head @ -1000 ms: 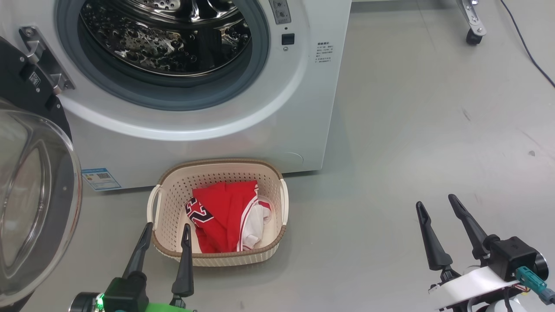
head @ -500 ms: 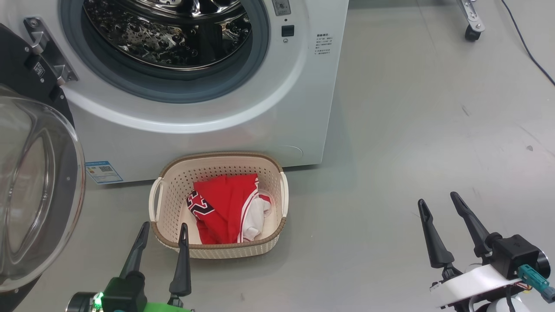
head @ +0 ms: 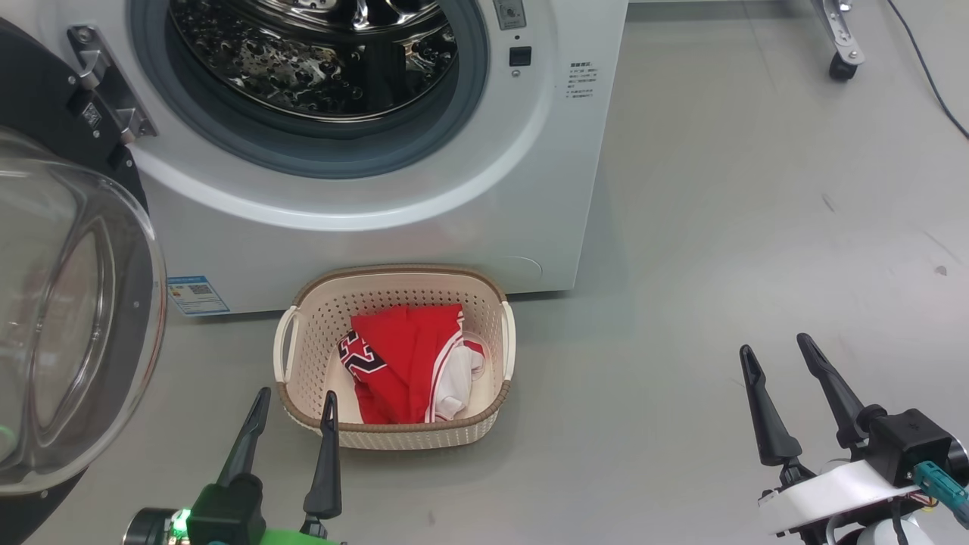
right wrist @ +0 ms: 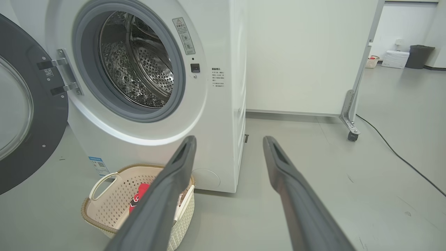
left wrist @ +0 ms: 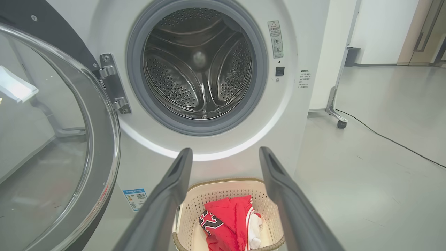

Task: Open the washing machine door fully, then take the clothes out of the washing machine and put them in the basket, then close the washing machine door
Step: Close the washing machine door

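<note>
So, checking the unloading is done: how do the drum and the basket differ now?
The washing machine drum is shiny steel and round; the basket is cream plastic and rounded-rectangular. The drum looks empty; the basket holds the red clothes. Both have perforated walls.

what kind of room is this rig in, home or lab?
Probably a lab or office test space, not a home: the washing machine stands on a bare grey floor beside a white wheeled partition.
</note>
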Controlling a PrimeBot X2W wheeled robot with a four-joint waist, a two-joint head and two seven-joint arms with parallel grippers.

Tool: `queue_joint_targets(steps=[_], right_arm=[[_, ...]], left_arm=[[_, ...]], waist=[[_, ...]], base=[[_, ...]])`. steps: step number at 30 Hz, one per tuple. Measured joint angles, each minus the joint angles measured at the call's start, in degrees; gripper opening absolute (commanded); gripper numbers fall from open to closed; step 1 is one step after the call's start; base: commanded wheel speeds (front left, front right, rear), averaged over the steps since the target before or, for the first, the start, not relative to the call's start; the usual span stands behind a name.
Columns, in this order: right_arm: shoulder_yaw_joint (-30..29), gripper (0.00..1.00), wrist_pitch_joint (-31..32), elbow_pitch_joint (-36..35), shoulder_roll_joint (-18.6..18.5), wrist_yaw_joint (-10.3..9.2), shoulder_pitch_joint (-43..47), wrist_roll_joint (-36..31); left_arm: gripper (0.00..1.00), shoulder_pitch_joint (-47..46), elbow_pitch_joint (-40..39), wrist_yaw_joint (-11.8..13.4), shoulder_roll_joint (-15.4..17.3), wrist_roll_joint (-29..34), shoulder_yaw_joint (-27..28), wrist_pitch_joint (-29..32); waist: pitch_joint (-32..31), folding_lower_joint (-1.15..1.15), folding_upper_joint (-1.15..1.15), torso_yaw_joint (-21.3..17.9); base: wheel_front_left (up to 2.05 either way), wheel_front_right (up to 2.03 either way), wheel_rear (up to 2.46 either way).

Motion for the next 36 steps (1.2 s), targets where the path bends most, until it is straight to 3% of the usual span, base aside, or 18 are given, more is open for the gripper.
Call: queue_joint_targets(steps=[16,36], right_arm=[[-0.9,1.00,0.0,-0.6,0.0,0.00,0.5,-0.1],[-0.9,1.00,0.0,-1.4,0.0,0.01,1.9,-0.7]], left_arm=[[1.00,-0.8,0.4,0.0,0.0,-0.1,-0.7,-0.2],[1.00,-0.7,0.4,0.0,0.0,-1.1,-0.5,-0.3]], waist=[[-0.6,0.00,0.00,6.0],[-1.5,0.00,0.00,18.1]], base=[[0.00,0.00,0.00],[0.00,0.00,0.00]])
